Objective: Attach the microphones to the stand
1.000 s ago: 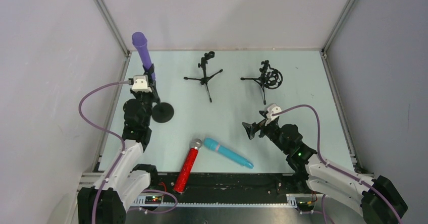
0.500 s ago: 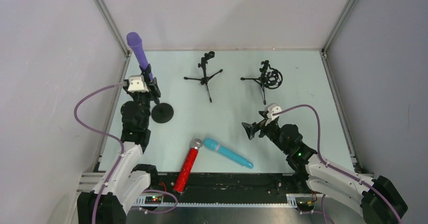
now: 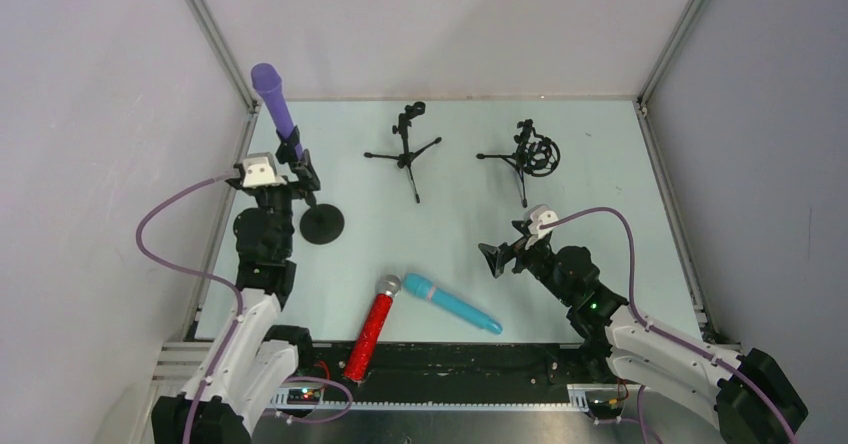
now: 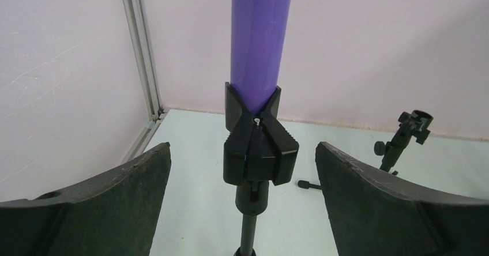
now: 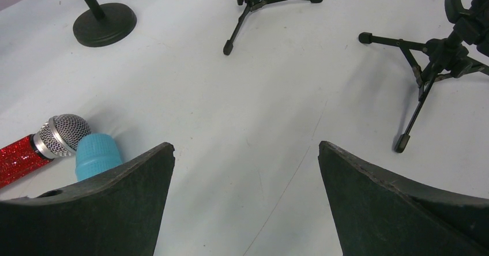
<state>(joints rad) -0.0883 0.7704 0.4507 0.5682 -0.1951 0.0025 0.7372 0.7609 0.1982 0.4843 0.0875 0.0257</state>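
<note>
All-purple stick microphone (image 4: 260,31) stands clipped in the round-based black stand (image 3: 322,223), far left; left gripper (image 4: 242,169) spread wide either side, holding nothing. Right gripper (image 5: 245,152) gapes empty; glittery red microphone (image 3: 370,334) and teal-blue microphone (image 3: 452,304) lie near centre.

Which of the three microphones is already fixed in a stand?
The purple microphone: it stands upright in the round-base stand, while the red microphone and the blue microphone lie flat on the table.
</note>
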